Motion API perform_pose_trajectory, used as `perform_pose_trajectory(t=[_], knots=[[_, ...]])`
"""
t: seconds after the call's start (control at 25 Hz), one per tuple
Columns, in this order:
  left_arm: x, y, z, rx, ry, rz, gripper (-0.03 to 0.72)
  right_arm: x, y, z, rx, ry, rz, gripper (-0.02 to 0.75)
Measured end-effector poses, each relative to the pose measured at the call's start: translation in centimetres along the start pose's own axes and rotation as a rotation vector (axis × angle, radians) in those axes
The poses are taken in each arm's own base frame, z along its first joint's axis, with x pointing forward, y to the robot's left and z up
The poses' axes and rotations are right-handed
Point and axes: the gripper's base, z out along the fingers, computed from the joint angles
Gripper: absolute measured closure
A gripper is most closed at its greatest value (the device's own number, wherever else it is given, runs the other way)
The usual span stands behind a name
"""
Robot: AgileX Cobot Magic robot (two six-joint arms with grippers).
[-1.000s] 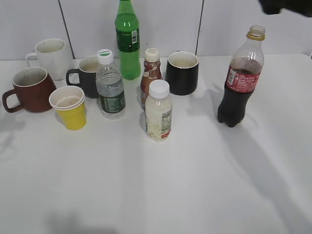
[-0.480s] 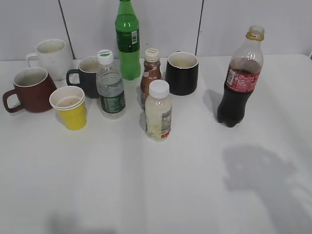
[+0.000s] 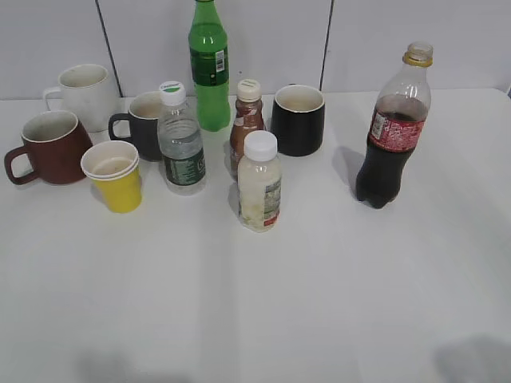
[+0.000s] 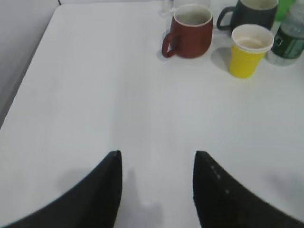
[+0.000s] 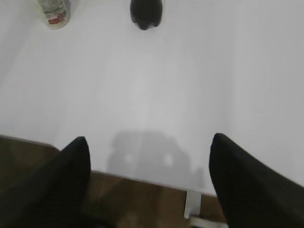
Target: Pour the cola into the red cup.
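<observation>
Wrist views: both end effectors (image 4: 156, 190) (image 5: 149, 180) agape, empty

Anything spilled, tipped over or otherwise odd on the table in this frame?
Nothing is spilled or tipped. One oddity: the cola bottle stands with no cap, while the other bottles are capped. The red cup sits upright across the table from it.

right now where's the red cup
In the exterior view, the red cup sits far left on the table, beside the yellow paper cup and before the white mug.
</observation>
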Motion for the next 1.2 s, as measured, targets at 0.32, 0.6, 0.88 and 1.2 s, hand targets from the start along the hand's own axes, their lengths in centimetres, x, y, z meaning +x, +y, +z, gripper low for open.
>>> perform_pose_trajectory(t=[0.32, 0.6, 0.88, 1.2], knots=[[0.2, -0.9, 1.1, 0.086, -0.095, 0.045, 0.314, 1.8, -0.3, 0.8, 0.024, -0.07, -0.029, 0.152], [0.2, -1.4, 1.1, 0.14, -0.104, 0.076, 0.314, 1.8, -0.3, 0.7, 0.027, -0.08, -0.036, 0.177], [0.2, -1.5, 1.1, 0.145, -0.104, 0.074, 0.355, 1.8, -0.3, 0.8, 0.028, -0.079, -0.037, 0.183], [0.2, -1.5, 1.1, 0.092, -0.105, 0.044, 0.417, 1.8, -0.4, 0.7, 0.057, -0.079, -0.018, 0.182]])
